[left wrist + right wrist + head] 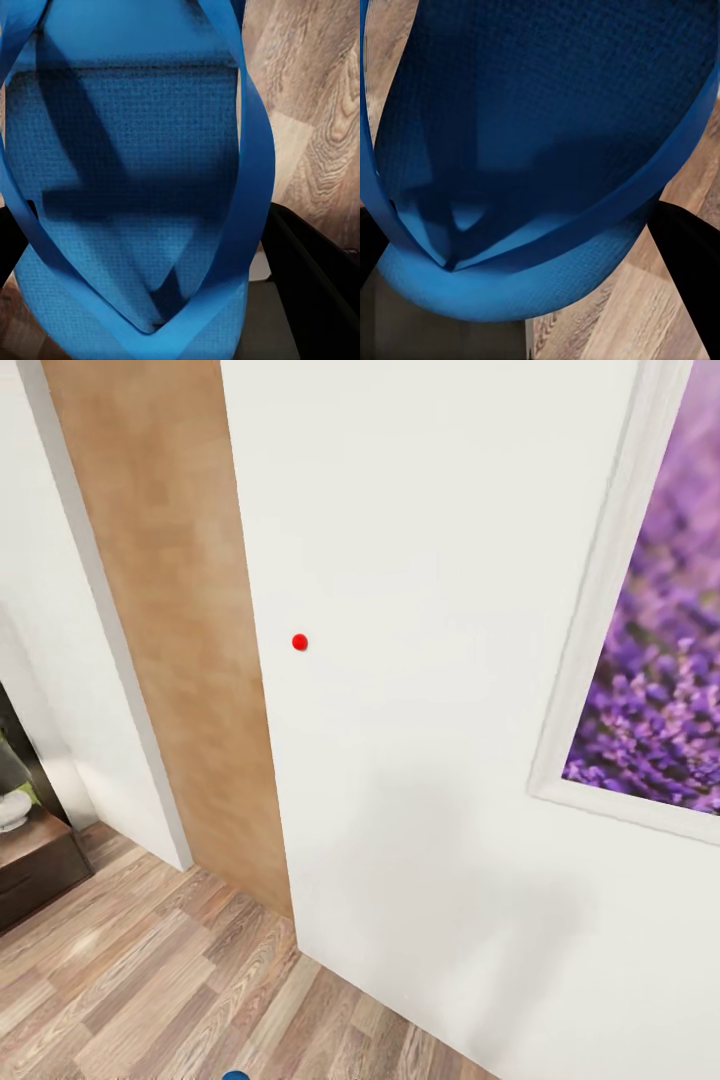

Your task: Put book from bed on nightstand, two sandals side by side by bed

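A bright blue sandal [135,187] with its straps toward the camera sits between the dark fingers [311,285] of my left gripper [157,300], which is shut on it above the wood floor. My right gripper [529,300] is shut on the other blue sandal [540,135], with a black finger [690,255] on either side of its sole. A sliver of blue [235,1076] peeks in at the head view's lower edge. The book, the bed and the nightstand are out of view.
A white wall [420,710] with a small red dot [299,642] stands close ahead. On it hangs a white-framed lavender picture [660,660]. A light wooden door [180,610] is to the left, and a dark wooden cabinet [35,860] at far left. Plank floor [150,980] lies below.
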